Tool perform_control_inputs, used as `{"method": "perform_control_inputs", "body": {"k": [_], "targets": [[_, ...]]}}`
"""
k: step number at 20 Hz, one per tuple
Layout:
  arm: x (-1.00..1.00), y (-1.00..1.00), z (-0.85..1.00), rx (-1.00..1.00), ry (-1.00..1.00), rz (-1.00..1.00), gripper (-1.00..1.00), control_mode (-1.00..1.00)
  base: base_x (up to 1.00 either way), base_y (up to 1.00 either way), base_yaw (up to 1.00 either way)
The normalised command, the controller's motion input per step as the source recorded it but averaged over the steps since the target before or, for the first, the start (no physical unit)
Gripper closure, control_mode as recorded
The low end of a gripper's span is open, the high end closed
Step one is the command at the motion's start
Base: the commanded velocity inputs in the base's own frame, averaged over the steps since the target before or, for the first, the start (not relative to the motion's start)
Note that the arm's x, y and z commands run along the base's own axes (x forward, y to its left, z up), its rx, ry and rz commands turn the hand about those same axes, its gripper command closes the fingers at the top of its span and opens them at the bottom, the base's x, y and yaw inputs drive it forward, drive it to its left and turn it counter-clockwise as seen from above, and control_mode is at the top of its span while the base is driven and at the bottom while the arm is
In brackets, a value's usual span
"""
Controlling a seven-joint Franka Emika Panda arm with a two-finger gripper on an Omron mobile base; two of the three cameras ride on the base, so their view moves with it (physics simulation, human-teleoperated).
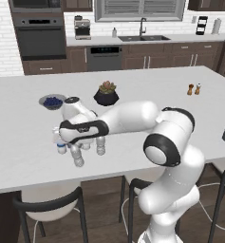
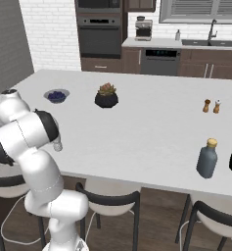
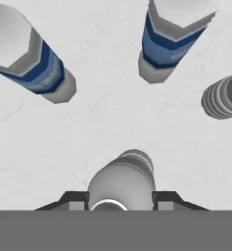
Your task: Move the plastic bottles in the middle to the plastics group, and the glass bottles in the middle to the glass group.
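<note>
**Plain bottle arriving at the blue-labelled pair**

Left base view: the arm is reaching low over the near left part of the worktop (image 1: 133, 80), and the pincer (image 1: 79, 142) is hanging over a small cluster of bottles. A blue-labelled bottle (image 1: 61, 147) is standing at the cluster's left. One plain clear bottle (image 1: 100, 144) is standing just to the right of the hand, and another plain bottle (image 1: 78, 156) is sitting directly under it. The hand is hiding the fingers, so the grip is hard to read from here.

Right base view: the arm is covering the cluster. The dark blue glass bottle (image 2: 207, 158) is standing well apart, near the right front edge of the worktop, beside a dark object cut off by the frame.

Hand view: the finger tips (image 3: 73, 200) are sitting on either side of the plain bottle's neck, closed in against it, so the pincer is probably gripping it, though whether the bottle is standing on the surface I cannot tell. Two blue-labelled bottles (image 3: 44, 68) are standing just beyond, with the other plain bottle (image 3: 222, 98) off to one side.

The step in hand looks like setting this plain bottle by the labelled pair. Next, the fingers need to open cleanly and the hand needs to lift straight up, avoiding the close neighbours.
</note>
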Motion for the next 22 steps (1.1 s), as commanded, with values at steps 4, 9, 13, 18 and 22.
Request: {"method": "perform_control_inputs", "body": {"k": [4,9,13,18,22], "targets": [[-0.03,-0.07,-0.09,-0.08,-0.09,0.00,1.00,-1.00,0.00,0.00,0.00],[-0.24,-0.37,-0.24,-0.04,-0.06,0.00,1.00,-1.00,0.00,0.00,0.00],[-0.18,-0.36,-0.26,0.00,-0.05,0.00,1.00,-1.00,0.00,0.00,0.00],[-0.04,-0.29,-0.28,0.00,-0.03,0.00,1.00,-1.00,0.00,0.00,0.00],[0.00,-0.14,-0.27,0.00,0.00,0.00,1.00,-1.00,0.00,0.00,0.00]]}}
